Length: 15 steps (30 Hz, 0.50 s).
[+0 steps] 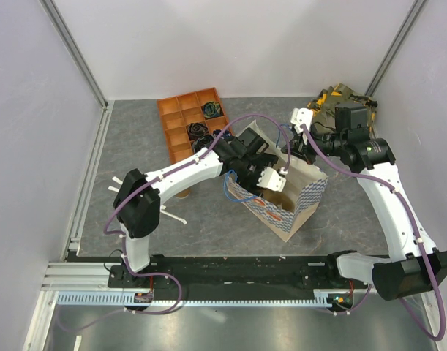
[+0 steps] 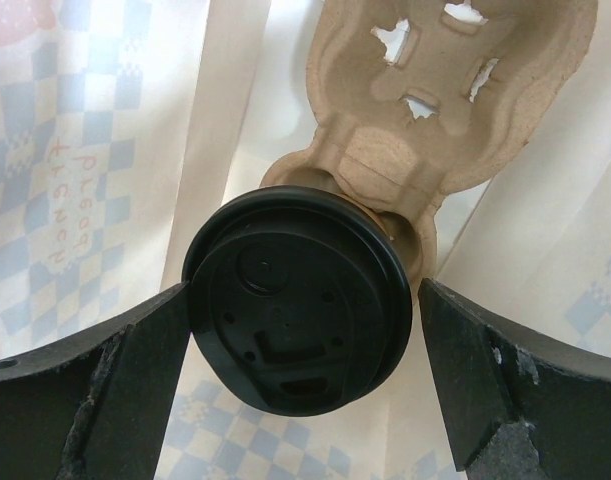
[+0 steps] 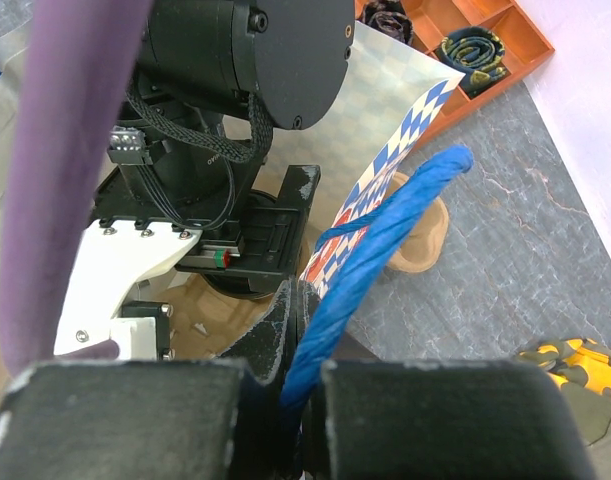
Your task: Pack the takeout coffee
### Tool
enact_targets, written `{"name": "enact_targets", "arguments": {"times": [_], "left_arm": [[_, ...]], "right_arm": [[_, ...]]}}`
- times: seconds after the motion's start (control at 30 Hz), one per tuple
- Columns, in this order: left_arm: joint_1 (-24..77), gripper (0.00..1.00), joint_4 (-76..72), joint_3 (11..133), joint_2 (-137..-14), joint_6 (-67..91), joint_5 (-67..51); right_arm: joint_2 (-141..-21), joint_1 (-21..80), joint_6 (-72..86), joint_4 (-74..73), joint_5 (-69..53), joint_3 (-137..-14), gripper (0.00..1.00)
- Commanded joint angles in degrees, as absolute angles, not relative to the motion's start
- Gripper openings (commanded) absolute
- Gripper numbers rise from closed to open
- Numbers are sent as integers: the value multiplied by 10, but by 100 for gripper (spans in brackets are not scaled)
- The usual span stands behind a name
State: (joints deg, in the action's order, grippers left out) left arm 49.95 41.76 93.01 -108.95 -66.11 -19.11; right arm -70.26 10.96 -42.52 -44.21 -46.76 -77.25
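Note:
The takeout coffee (image 2: pixel 295 300), a brown cup under a round black lid, sits in a pulp cup carrier (image 2: pixel 435 110) inside the blue-checked paper bag (image 1: pixel 305 196). My left gripper (image 2: pixel 303 290) reaches down into the bag with its jaws open around the lid. The left finger is at the lid's edge and a small gap shows on the right. In the top view my left gripper (image 1: pixel 271 179) hides the cup. My right gripper (image 3: pixel 303 300) is shut on the bag's top edge (image 3: pixel 395 110) beside the blue rope handle (image 3: pixel 385 230); it also shows in the top view (image 1: pixel 300 150).
An orange compartment tray (image 1: pixel 190 121) holding dark items stands at the back left. A camouflage-patterned bundle (image 1: pixel 340 99) lies in the back right corner. A tan rounded object (image 3: pixel 417 238) sits on the grey table just beyond the bag.

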Motion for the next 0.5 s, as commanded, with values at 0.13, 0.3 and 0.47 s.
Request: {"name": "enact_targets", "arguments": {"times": [0.13, 0.3, 0.47], "left_arm": [[497, 100, 438, 964, -1078, -664, -202], [496, 100, 445, 967, -1074, -669, -209], [497, 100, 457, 970, -1071, -671, -212]], "right_arm": [[-701, 107, -442, -424, -501, -769, 0], [-700, 106, -442, -425, -501, -768, 0], [-702, 105, -444, -425, -499, -766, 0]]}}
